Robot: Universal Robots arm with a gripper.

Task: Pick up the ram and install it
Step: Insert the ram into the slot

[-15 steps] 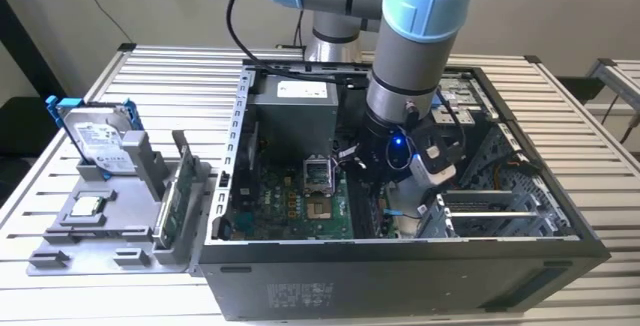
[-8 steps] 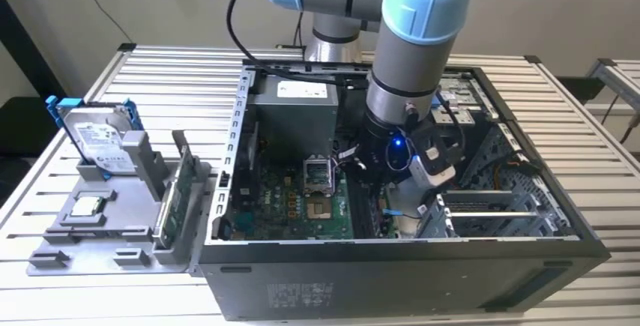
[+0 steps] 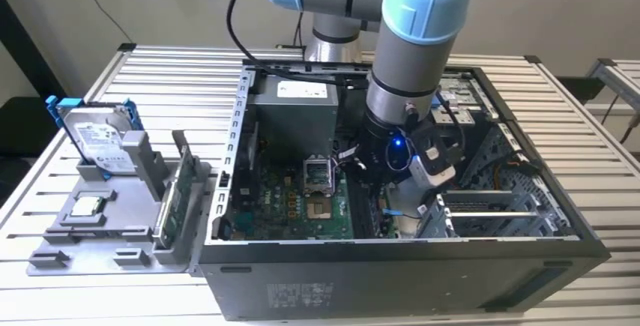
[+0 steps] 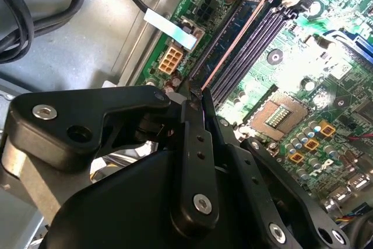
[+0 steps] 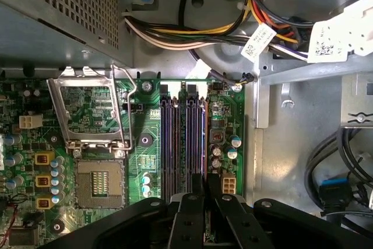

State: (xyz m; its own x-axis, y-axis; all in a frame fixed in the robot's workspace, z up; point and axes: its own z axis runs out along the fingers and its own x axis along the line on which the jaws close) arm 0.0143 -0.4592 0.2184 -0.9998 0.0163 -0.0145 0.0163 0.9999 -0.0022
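ram [image 4: 233,33]: stands on edge in line with the slot farthest from the socket [image 4: 280,115]. It runs out from the fingertips along that slot, dark face toward the socket. I cannot tell whether it is fully seated.
gripper [image 4: 195,93]: down inside the case [image 3: 400,266], over the end of the slots away from the socket's open lid. The fingers look pinched nearly together on the ram's thin top edge.
slots [image 5: 175,144]: four parallel rows just beside the socket. The three nearer the socket look bare.
step in hand: seating the ram, by my reading.
doing it well: keep the ram upright and parallel to its slot, press straight down and evenly along its length, and check that the end latches are free to close.
in the way: small capacitors [image 5: 224,150] and a white connector [image 5: 228,183] sit just beyond the ram's slot, on the side away from the socket. A finger drifting that way would meet them.
cables [image 5: 192,27]: bundled past the slots' far end, above the board, and apart from the ram.
outside the case: a drive [image 3: 100,142] and a green board [image 3: 175,206] stand in a grey holder, well apart from the socket.
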